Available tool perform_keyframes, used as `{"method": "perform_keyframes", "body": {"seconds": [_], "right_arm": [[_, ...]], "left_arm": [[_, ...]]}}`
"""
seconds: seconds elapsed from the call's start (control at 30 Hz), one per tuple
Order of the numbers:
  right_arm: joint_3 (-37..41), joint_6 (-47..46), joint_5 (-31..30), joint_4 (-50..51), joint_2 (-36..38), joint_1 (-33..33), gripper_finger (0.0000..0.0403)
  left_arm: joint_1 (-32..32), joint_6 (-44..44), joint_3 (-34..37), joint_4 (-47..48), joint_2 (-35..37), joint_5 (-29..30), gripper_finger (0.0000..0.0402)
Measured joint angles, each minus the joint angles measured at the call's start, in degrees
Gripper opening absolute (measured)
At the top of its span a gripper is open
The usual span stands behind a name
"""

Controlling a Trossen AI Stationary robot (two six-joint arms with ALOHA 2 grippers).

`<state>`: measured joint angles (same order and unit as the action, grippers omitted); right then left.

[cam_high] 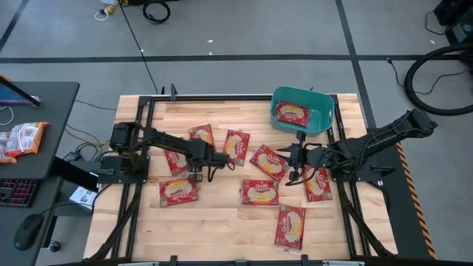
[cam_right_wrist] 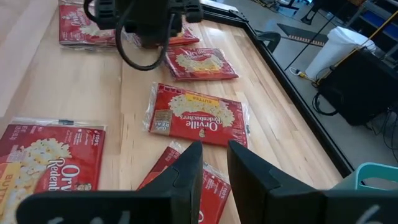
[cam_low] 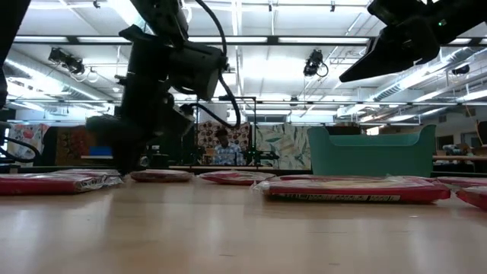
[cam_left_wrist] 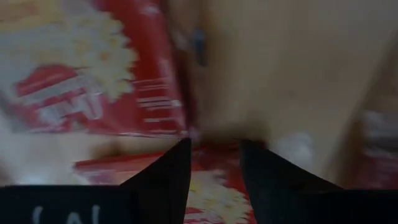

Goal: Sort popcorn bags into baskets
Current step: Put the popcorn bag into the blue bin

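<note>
lying flat on the pale, grained wooden desk [cam_high: 222, 222] are glossy red popcorn bags [cam_high: 260, 192], thin rectangular packets with cream-yellow centres, scattered between the two arms. one more packet [cam_high: 292, 113] sits inside the teal basket [cam_high: 324, 103], a smooth plastic bin with rounded corners at the desk's far edge, right of middle.

the left hand [cam_high: 196, 176] hangs low over the desk among the left-side packets; in its wrist view the dark fingers [cam_left_wrist: 168, 180] stand a little apart, tips at the edge of a packet [cam_left_wrist: 214, 190] beneath them, with nothing seen pinched between them. another packet [cam_left_wrist: 87, 68] lies just beyond.

the right hand [cam_high: 295, 167] is raised above the desk, between the centre packets and one packet [cam_high: 318, 183] near the right arm. its fingers [cam_right_wrist: 186, 174] stand narrowly apart with nothing between them, above a packet's [cam_right_wrist: 183, 180] corner.
</note>
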<state>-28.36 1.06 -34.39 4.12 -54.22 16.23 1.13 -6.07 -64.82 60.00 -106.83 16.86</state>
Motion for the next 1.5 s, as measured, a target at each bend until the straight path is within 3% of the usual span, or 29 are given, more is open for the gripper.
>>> {"method": "perform_keyframes", "body": {"seconds": [0.2,0.37,0.6,1.07,1.2,1.4,1.5], "right_arm": [[0.0,0.0,0.0,0.0,0.0,0.0,0.0080],[0.0,-0.3,0.0,-0.1,0.0,0.0,0.0080],[0.0,-0.9,1.5,0.0,0.0,0.0,0.0080],[0.0,-0.8,1.5,0.0,0.0,0.0,0.0080],[0.0,-0.8,1.5,0.0,0.0,0.0,0.0080],[0.0,-0.8,1.5,-0.2,0.0,0.0,0.0080],[0.0,-0.8,1.5,-0.2,0.0,0.0,0.0080]], "left_arm": [[1.6,-0.9,0.0,-0.1,0.0,5.4,0.0142],[3.3,4.1,0.7,-1.7,0.0,11.0,0.0142],[3.7,8.3,5.3,-7.1,0.0,10.2,0.0142],[3.1,6.2,5.5,-10.3,0.0,11.1,0.0140],[3.1,4.9,5.5,-10.6,0.0,11.5,0.0111],[2.7,3.4,5.5,-10.8,0.0,11.9,0.0018],[2.0,2.4,5.5,-10.8,0.0,11.8,0.0008]]}}
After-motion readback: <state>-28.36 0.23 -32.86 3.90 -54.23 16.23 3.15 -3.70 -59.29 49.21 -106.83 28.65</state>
